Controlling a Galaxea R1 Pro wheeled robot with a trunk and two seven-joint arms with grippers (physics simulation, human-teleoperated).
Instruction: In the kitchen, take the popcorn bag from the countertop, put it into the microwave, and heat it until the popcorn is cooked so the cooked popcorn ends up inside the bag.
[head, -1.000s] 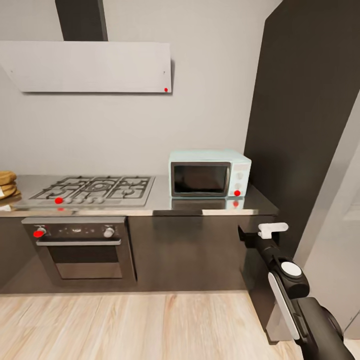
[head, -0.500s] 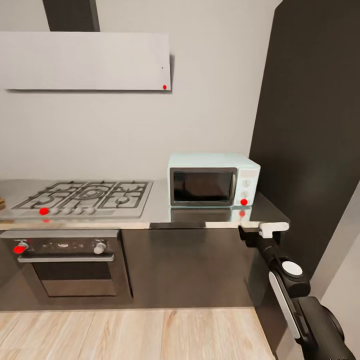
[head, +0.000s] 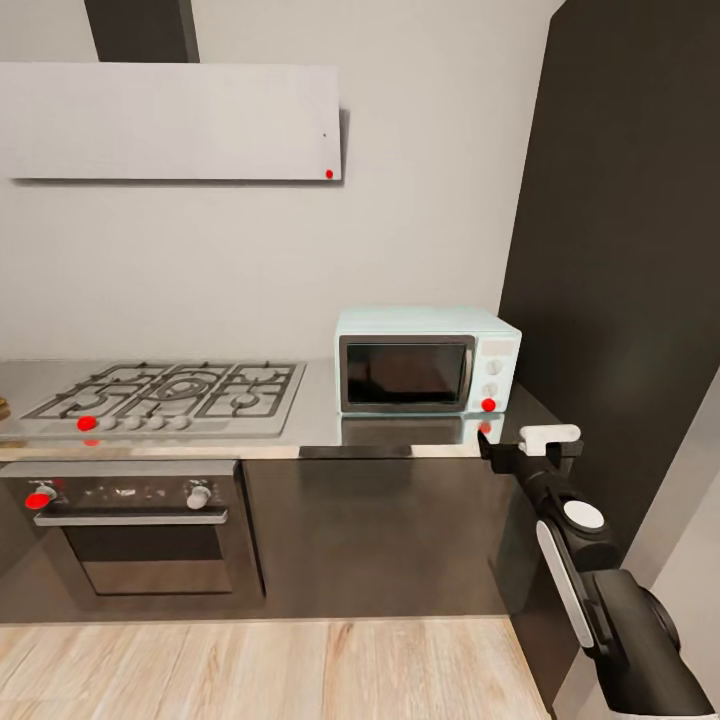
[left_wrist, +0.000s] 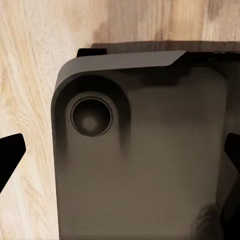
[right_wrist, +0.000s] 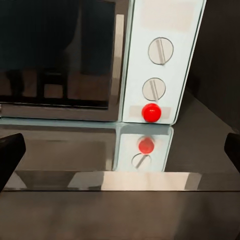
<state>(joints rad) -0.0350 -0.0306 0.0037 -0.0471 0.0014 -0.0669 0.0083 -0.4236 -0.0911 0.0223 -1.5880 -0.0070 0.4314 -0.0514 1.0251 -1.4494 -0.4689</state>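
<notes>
Two white knobs (right_wrist: 161, 50) and a red light (right_wrist: 151, 112) are facing the right claw (right_wrist: 120, 150) head on, and its dark fingertips (right_wrist: 10, 150) are spreading wide at both sides, released and holding nothing. The microwave (head: 427, 360) is sitting just beyond and above that claw (head: 520, 450), door closed, on the countertop (head: 320, 425), whose front edge (right_wrist: 120, 181) is running right before the fingers. Over on the other arm, the left claw (left_wrist: 120, 155) is gaping open too, hanging over a dark part of the robot (left_wrist: 140, 150) and the wood floor (left_wrist: 30, 60). Hob (head: 170, 390) and oven (head: 135, 525) are lying well off to the claw's left.
</notes>
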